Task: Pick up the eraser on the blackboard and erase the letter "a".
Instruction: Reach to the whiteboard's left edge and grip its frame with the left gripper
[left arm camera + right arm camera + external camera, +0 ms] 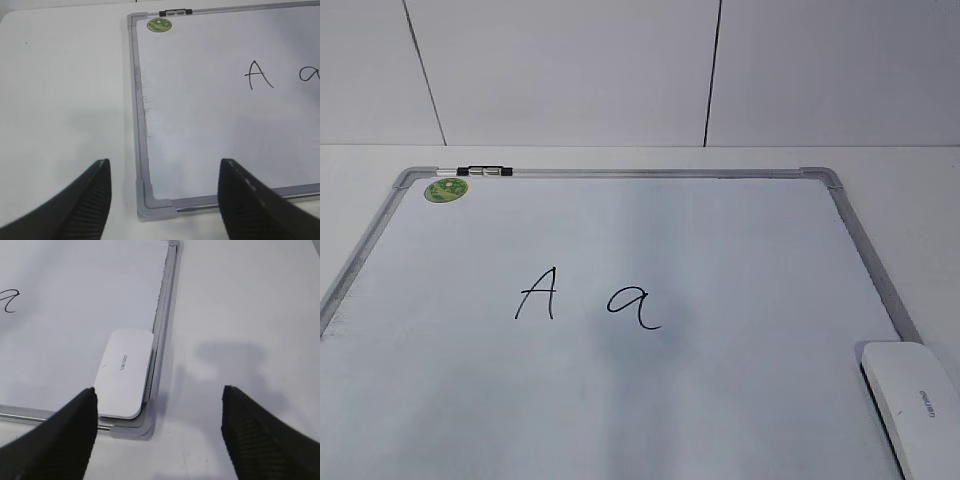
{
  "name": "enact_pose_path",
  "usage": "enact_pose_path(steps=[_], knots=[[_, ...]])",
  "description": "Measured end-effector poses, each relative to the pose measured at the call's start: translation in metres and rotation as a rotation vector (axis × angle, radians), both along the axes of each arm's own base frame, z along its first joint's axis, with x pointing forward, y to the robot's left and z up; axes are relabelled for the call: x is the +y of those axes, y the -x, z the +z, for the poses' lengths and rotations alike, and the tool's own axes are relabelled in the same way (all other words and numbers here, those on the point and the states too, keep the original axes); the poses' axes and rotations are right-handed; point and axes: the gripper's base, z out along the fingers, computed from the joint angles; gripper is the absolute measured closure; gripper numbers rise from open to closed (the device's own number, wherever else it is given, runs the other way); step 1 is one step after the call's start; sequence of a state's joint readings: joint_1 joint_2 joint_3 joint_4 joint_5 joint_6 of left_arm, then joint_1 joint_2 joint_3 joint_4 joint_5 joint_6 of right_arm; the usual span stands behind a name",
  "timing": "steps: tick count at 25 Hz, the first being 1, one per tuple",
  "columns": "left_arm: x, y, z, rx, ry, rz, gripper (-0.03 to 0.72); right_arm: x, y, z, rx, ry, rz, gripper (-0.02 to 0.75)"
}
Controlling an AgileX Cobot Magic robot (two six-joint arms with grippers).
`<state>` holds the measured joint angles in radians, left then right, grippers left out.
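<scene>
Right wrist view shows the eraser [125,372] lying flat in the near right corner of the blackboard [75,300], pressed against the grey frame, so its long sides are free for a pinch from above. The right tool [157,432] hangs above that corner, released, its dark fingers spread wide; the eraser sits toward the left finger [60,440] rather than centred, so by my reading the arm needs a shift toward the board before descending. The letter "a" [633,305] stands intact mid-board, beside a capital A [537,293], well apart from the eraser. The left tool [165,200] hovers over the board's near left corner, also released and empty, clear of the work. The board lies flat on the white counter [60,90], its marker [483,172] clipped along the far edge.
</scene>
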<state>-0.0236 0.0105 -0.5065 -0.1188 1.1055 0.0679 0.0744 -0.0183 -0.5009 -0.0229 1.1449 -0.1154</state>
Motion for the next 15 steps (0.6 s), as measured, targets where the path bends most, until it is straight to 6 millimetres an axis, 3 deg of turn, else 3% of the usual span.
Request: enact_pose_path(steps=[15], knots=[[0.0000,0.0000,0.0000,0.000,0.000,0.000,0.199,0.0000,0.0000,0.0000,0.000,0.000,0.000,0.146]])
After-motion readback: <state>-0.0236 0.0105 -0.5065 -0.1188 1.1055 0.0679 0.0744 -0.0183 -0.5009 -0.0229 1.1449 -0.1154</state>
